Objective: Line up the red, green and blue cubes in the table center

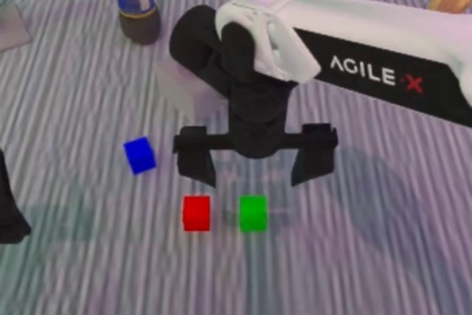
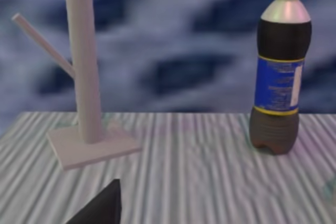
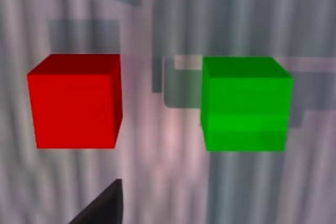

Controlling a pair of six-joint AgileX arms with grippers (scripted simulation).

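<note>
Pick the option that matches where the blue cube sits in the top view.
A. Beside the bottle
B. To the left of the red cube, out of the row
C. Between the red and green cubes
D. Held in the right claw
B: the blue cube lies left of and farther back than the red cube, which sits in a row with the green cube.

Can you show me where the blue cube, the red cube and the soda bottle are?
blue cube [image 1: 139, 156]: top view, upper face.
red cube [image 1: 196, 213]: top view, upper face.
soda bottle [image 2: 278, 85]: left wrist view, blue label.
</note>
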